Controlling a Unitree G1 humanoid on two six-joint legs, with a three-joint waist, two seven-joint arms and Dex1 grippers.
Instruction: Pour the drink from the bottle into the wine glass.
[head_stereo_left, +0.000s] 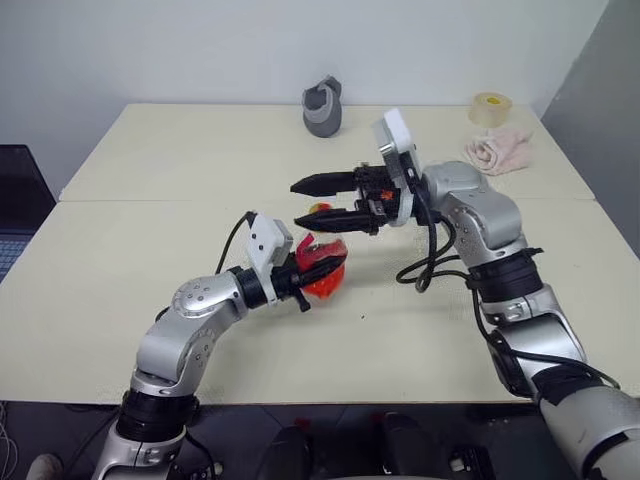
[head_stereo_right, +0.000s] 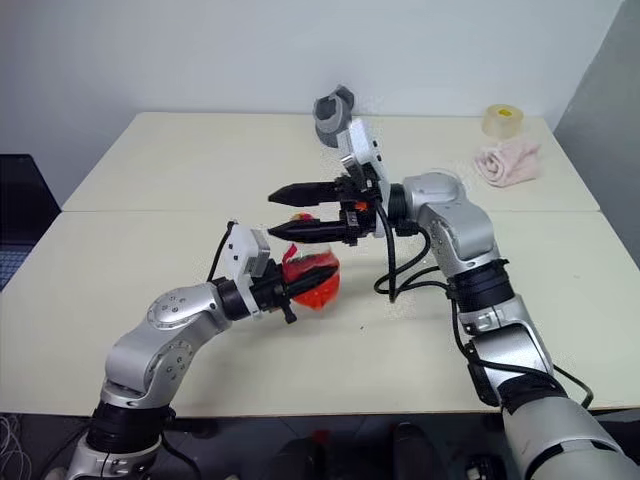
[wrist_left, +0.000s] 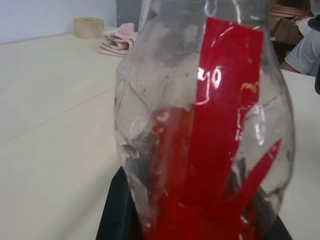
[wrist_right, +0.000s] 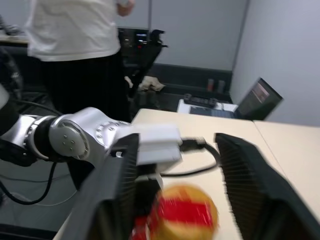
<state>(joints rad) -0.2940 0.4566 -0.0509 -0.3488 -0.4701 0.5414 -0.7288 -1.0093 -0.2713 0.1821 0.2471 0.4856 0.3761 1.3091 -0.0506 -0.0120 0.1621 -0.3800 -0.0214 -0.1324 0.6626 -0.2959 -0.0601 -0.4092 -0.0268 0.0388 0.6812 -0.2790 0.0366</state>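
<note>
Over the cream table (head_stereo_left: 120, 300), my left gripper (head_stereo_left: 318, 268) is clamped on the bottle (head_stereo_left: 324, 272), holding it above the tabletop with the red drink (wrist_left: 200, 215) pooled inside. My right gripper (head_stereo_left: 312, 203) reaches in level from the other side, its two black fingers spread apart around the bottle's yellowish cap (wrist_right: 184, 210). At the far edge sit a tape roll (head_stereo_left: 490, 108), a pink cloth (head_stereo_left: 498, 150) and a grey object (head_stereo_left: 323, 106).

One bottle (head_stereo_left: 322, 268) of red drink (wrist_left: 200, 210), one tape roll (head_stereo_left: 490, 108), one pink cloth (head_stereo_left: 498, 150), one grey object (head_stereo_left: 323, 106), two end effectors, left (head_stereo_left: 318, 268) and right (head_stereo_left: 308, 200).
</note>
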